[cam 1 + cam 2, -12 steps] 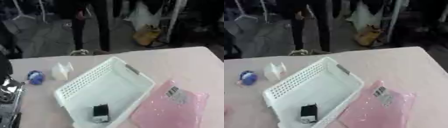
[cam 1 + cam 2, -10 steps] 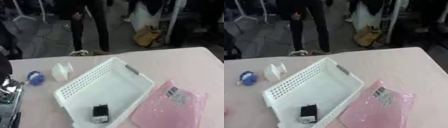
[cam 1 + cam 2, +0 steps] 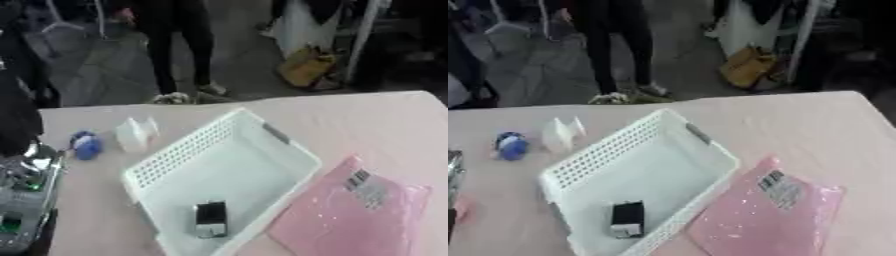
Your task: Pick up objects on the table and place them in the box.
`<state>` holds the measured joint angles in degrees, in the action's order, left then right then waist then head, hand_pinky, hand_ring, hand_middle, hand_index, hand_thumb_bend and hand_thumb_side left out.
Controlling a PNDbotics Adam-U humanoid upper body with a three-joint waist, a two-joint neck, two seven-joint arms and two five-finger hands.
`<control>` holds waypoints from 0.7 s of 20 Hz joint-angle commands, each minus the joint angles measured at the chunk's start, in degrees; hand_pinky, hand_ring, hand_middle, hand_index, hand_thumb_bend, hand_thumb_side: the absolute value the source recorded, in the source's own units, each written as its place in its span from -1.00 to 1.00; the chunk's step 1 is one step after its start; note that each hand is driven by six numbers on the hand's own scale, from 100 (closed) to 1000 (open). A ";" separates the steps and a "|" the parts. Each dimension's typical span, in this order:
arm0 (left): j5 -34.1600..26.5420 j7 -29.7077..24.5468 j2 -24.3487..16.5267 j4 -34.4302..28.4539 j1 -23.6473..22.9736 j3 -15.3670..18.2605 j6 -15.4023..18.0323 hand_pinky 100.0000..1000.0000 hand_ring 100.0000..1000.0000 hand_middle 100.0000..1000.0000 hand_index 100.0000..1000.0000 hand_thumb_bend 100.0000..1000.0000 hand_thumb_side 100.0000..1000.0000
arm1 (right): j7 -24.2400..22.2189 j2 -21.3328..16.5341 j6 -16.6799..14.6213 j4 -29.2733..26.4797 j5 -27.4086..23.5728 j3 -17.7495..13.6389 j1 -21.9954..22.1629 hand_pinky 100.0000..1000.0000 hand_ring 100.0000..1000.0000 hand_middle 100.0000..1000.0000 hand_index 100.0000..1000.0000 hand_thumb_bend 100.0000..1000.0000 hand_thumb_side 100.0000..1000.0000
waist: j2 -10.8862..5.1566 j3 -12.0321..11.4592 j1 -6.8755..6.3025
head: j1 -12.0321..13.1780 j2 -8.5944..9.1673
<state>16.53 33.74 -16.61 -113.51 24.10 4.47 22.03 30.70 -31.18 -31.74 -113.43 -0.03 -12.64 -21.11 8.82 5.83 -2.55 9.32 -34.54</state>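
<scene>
The pale pink table [image 3: 367, 115] fills the lower part of both views; set askew on it is the white perforated plastic basket [image 3: 262, 155], serving as the box, its long side running from near left to far right; just beside its right flank, touching or nearly so, lies a flat pink bubble mailer [image 3: 763, 215] with a white barcode label [image 3: 779, 185] near its top edge. Inside the basket, toward its near end, sits a small black rectangular object [image 3: 210, 219] with a pale lower end, so one item is already placed. Left of the basket, apart from it, stands a small white folded thing [image 3: 136, 134], and further left a small blue round object [image 3: 85, 145].

At the left edge of the left eye view a black and silver part of the robot [image 3: 22, 185] shows; whether it is the left hand, or how its fingers stand, I cannot tell; the right hand is not in view.

By my judgement the work sits between picks; four things remain outside, counting a pink one at the left edge of the right eye view; the next move calls for reaching to one of them, probably the white or blue piece on the left, closing on it and carrying it over the basket wall.
</scene>
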 commanded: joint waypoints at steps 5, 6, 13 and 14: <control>8.40 -5.44 -10.29 -0.99 4.27 0.11 -17.98 0.48 0.66 0.65 0.82 -0.38 1.00 | -0.52 -3.09 1.10 -1.16 -0.34 -0.15 0.26 0.51 0.62 0.48 0.60 -1.00 1.00 | -2.15 -0.94 -0.31 | 1.57 -1.43; 9.40 -7.72 -12.84 0.00 5.14 -0.75 -21.50 0.49 0.66 0.65 0.84 -0.37 1.00 | -0.64 -3.33 1.37 -1.16 -0.26 -0.12 0.55 0.51 0.62 0.48 0.60 -1.00 1.00 | -2.34 -1.21 -0.53 | 1.44 -1.51; 12.99 -19.58 -21.26 3.82 10.41 -4.47 -34.03 0.53 0.67 0.61 0.83 -0.38 1.00 | -0.78 -3.58 2.09 -1.16 -0.29 0.00 1.10 0.51 0.62 0.48 0.60 -1.00 1.00 | -2.71 -1.72 -1.27 | 0.46 -1.11; 13.34 -21.27 -22.34 4.49 10.89 -5.21 -34.63 0.54 0.68 0.62 0.85 -0.40 1.00 | -0.82 -3.57 2.12 -1.16 -0.34 0.09 1.01 0.51 0.62 0.48 0.61 -1.00 1.00 | -2.69 -1.69 -1.39 | 0.23 -1.12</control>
<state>29.21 14.06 -36.03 -109.18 33.74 -0.48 -11.50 29.87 -32.65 -29.84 -113.43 -0.04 -12.44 -19.55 7.75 4.23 -3.34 9.79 -35.68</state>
